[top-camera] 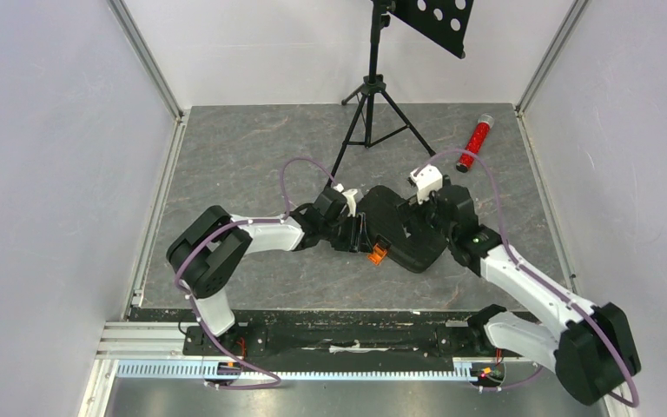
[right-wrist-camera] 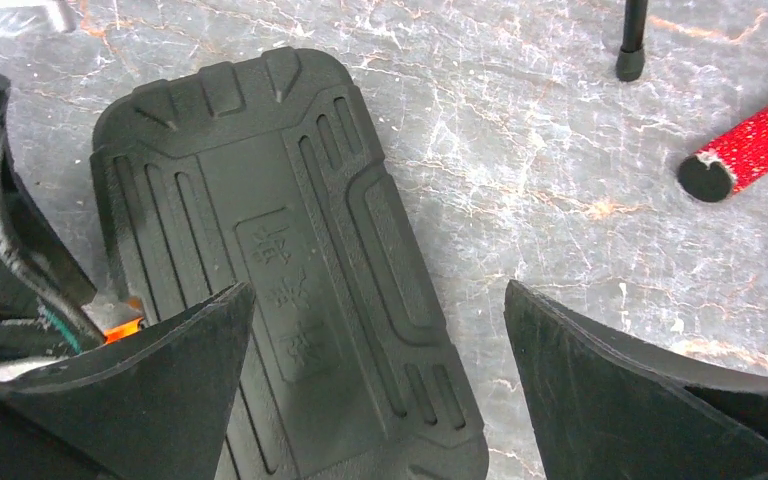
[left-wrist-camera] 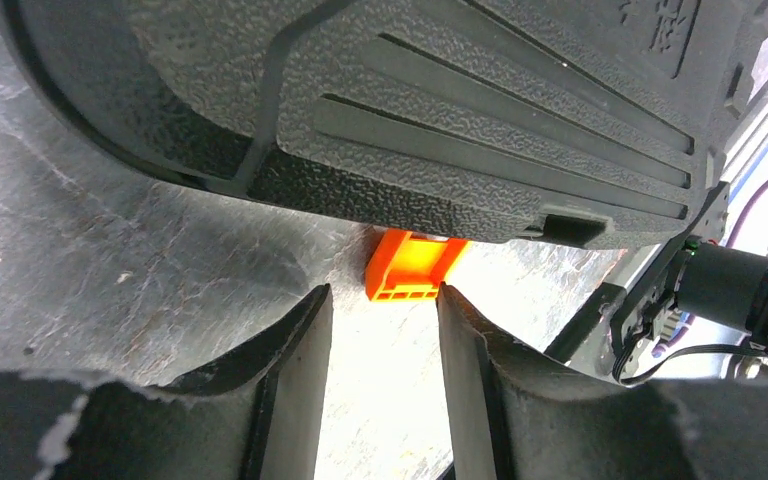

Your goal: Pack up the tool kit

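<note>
Closed black tool kit case [top-camera: 412,239], orange latch [top-camera: 377,254] protruding, contents hidden

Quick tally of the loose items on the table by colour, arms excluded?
Black: 2, the tool case and the tripod stand
Red: 1, the glitter tube
Total: 3
</note>
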You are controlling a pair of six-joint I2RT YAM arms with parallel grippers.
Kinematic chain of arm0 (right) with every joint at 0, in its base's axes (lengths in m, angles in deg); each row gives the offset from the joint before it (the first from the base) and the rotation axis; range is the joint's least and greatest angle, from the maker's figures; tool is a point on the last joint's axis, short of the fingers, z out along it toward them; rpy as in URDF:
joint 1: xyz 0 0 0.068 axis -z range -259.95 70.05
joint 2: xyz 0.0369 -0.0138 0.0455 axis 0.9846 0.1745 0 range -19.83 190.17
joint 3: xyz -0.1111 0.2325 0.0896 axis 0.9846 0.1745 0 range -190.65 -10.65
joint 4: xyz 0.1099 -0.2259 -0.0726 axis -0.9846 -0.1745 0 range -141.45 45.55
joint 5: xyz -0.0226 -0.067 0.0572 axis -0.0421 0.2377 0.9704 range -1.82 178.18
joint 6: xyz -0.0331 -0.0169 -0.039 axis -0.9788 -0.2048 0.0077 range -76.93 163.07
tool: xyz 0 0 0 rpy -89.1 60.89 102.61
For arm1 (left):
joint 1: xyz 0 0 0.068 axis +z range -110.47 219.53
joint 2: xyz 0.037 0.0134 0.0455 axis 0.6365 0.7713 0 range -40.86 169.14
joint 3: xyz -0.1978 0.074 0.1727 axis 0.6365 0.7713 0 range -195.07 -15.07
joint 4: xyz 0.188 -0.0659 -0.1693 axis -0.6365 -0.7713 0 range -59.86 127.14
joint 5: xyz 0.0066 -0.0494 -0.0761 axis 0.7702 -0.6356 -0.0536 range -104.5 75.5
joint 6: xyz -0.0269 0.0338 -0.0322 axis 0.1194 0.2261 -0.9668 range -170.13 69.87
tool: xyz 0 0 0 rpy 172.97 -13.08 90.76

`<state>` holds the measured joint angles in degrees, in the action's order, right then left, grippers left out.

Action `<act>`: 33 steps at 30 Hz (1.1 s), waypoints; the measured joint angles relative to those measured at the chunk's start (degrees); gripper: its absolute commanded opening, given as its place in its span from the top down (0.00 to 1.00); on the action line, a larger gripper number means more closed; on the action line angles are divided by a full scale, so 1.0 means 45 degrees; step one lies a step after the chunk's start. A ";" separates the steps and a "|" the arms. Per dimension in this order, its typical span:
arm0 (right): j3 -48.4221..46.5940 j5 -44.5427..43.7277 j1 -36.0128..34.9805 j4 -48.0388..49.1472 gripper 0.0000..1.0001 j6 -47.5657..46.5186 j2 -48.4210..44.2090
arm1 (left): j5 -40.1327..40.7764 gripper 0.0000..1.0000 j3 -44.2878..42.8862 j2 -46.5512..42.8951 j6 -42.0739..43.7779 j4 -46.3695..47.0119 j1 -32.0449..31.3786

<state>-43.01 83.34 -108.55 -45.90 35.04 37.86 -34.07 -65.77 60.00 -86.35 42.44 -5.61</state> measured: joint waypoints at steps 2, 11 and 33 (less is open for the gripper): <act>-0.0544 0.0525 0.0432 -0.0112 0.02 0.0019 0.0821 | -0.0126 0.50 0.0000 0.0097 -0.0005 0.0015 0.0000; -0.1229 0.2288 0.0826 -0.1083 0.09 0.0019 0.3269 | -0.0792 0.50 0.0000 0.0369 -0.0282 0.0665 0.0000; -0.1044 0.3138 0.0903 -0.0092 0.17 -0.0034 0.3575 | -0.2254 0.63 0.0602 0.1622 -0.0928 0.4167 0.0126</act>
<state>-47.71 97.46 -104.48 -46.32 34.88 53.95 -44.21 -63.06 67.30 -90.53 61.19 -5.05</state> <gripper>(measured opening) 0.841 0.385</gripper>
